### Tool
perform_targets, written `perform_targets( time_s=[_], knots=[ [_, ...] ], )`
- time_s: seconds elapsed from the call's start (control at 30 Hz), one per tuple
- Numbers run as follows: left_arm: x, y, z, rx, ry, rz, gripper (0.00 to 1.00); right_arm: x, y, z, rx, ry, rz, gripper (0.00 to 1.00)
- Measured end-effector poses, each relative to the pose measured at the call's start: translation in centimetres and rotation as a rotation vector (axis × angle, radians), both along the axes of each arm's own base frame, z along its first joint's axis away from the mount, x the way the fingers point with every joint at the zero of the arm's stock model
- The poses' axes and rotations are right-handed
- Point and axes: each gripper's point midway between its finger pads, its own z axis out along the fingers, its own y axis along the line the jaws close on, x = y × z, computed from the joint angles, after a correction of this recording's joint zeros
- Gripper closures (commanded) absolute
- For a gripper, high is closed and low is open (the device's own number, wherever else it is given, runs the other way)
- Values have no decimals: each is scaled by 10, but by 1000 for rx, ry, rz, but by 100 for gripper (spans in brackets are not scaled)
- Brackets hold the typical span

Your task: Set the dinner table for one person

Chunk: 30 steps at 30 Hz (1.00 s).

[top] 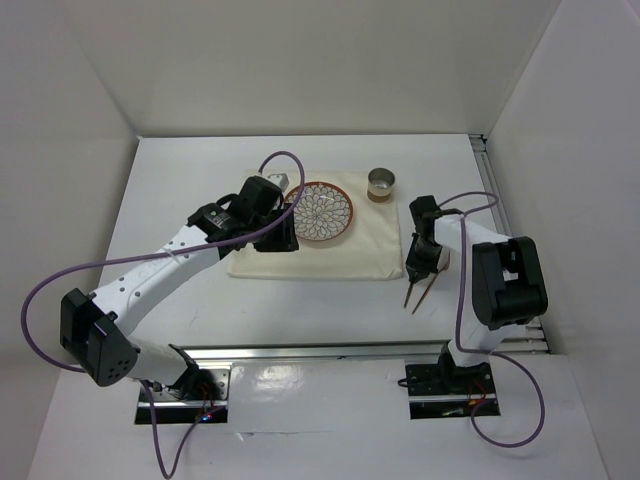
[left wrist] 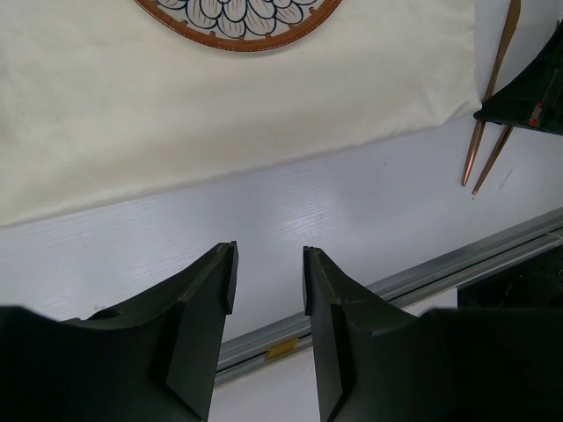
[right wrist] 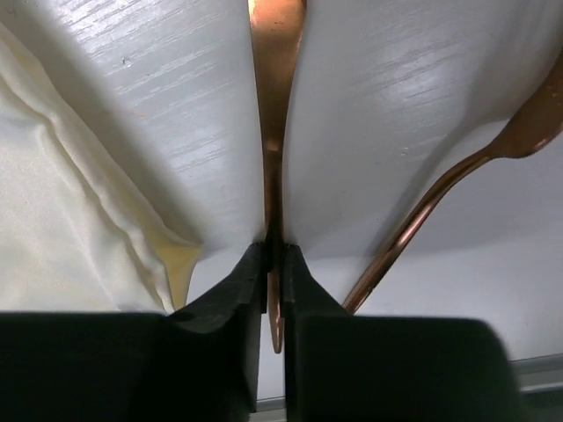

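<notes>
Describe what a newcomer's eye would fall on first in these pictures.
The flower-patterned plate stands out, sitting on the cream cloth in the middle of the white table. Just right of the cloth, the right hand pinches a copper utensil, with a second copper utensil beside it.

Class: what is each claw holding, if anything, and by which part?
Right claw pinches a copper utensil by its thin handle; left claw holds nothing.

Plain white walls (top: 300,60) encl. dinner table (top: 180,180) on 3 sides.
</notes>
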Motion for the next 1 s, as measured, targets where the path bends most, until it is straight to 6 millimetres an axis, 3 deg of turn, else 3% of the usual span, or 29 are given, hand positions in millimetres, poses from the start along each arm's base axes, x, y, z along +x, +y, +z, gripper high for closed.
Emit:
perform_targets(
  time_s=[0.07,0.17,0.27,0.4,0.5,0.6,0.7,0.83,1.0],
  knots=[
    [0,0,0,1,0,-1,48,-1,-2,2,-23,0,-28,100],
    [0,0,0,1,-1,-2,48,0,-4,6,-62,-10,-51,100],
    [0,0,1,0,-3,-2,48,9,-2,26,-84,-68,-47,100],
    [0,0,1,-1,-3,-2,48,43,28,75,-28,-235,45,100],
    [0,0,2,-2,-5,-2,48,63,60,101,54,-313,136,100],
    [-1,0,2,-1,-3,-2,48,69,78,98,101,-300,195,100],
    [-1,1,1,3,1,-2,48,70,88,77,121,-245,238,100],
    [-2,4,0,10,7,2,48,67,92,48,124,-157,280,100],
    [-2,7,2,18,1,11,48,84,97,35,119,-134,320,100]
  ],
)
